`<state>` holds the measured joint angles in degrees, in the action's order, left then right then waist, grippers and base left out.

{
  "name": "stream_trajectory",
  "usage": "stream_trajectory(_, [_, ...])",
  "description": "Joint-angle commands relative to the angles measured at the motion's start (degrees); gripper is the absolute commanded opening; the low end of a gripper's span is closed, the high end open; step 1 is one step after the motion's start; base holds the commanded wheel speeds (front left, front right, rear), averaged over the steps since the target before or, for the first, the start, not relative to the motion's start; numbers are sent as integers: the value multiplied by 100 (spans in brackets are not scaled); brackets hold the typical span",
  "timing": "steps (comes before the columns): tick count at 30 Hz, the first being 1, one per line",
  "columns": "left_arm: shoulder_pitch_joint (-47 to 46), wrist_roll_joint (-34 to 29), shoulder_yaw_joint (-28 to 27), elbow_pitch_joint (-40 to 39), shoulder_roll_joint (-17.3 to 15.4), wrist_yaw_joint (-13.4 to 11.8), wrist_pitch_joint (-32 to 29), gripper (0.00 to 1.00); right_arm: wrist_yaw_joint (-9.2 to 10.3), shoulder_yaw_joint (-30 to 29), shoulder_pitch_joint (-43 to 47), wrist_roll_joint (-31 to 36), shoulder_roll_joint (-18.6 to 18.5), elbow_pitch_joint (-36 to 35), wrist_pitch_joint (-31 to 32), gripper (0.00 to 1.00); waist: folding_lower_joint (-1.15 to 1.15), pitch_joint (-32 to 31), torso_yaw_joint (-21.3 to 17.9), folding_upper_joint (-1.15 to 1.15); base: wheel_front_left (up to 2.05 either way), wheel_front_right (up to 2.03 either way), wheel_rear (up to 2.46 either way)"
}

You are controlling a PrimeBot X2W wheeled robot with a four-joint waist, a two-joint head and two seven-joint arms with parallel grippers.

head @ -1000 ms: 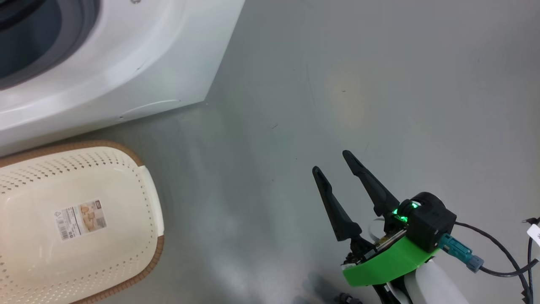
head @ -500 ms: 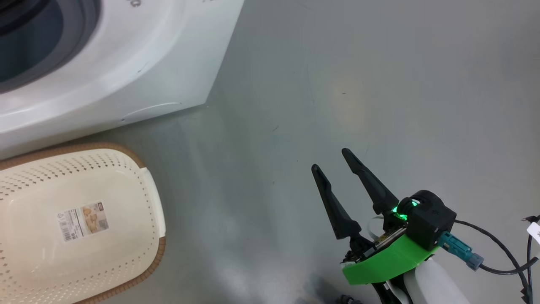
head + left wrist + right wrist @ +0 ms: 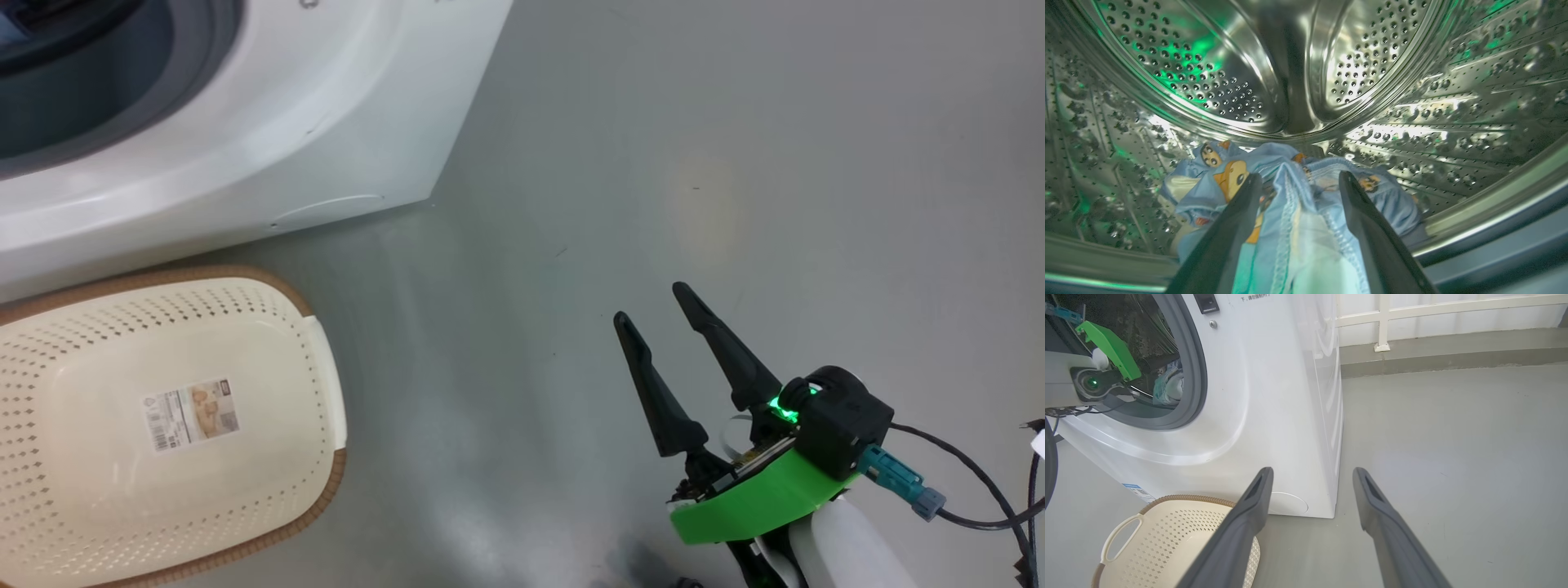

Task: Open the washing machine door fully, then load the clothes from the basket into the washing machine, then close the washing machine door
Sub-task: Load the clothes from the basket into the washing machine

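Clothes (image 3: 1302, 228) lie in a heap on the bottom of the perforated steel drum (image 3: 1208, 61) of the washing machine (image 3: 326, 106) — light-blue fabric printed with orange-brown bears, with a pale piece on the near side. The left gripper (image 3: 1300, 176) is inside the drum, its two dark fingers spread wide on either side of a raised fold of the cloth and not pinching it. In the right wrist view the left arm's green bracket (image 3: 1106, 347) sits in the drum opening, ringed by the grey gasket (image 3: 1198, 375), with a bit of blue cloth (image 3: 1169, 386) behind it.

The basket (image 3: 106, 506) stands on the grey floor (image 3: 735, 163) just in front of the machine, the paper label (image 3: 192, 414) on its bottom in plain sight. Low on the machine's front are a blue sticker (image 3: 1137, 491) and a round service cap (image 3: 1288, 503).

The right gripper (image 3: 650, 301) hangs over bare floor well to the right of the basket — fingers wide apart, holding nothing. A white railing (image 3: 1384, 318) runs along the far side.
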<state>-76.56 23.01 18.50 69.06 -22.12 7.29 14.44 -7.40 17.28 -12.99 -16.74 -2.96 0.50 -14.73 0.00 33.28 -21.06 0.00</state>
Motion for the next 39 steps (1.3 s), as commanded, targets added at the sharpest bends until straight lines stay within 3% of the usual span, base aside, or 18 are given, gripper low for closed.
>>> stream_trajectory(1, [120, 67, -101, -234, -137, 14, 53, 100, -9, 42, 35, 31, 8, -125, -27, 100, 0, -38, 75, 0, 0, 0, 0])
stream_trajectory(12, [848, 236, -550, -1229, 208, 18, 55, 100, -9, -157, 53, 135, 8, -92, -27, 100, 0, -168, 399, 0, 0, 0, 0])
stream_trajectory(28, [2816, -469, -1273, -2914, 727, -50, 55, 100, -9, -617, 450, 113, -231, -49, -27, 100, 0, -776, 867, 0, 0, 0, 0])
stream_trajectory(39, [3975, -790, -1745, -3590, 1124, -37, 55, 100, -9, -843, 787, 23, -432, 36, -27, 100, 0, -1282, 1096, 0, 0, 0, 0])
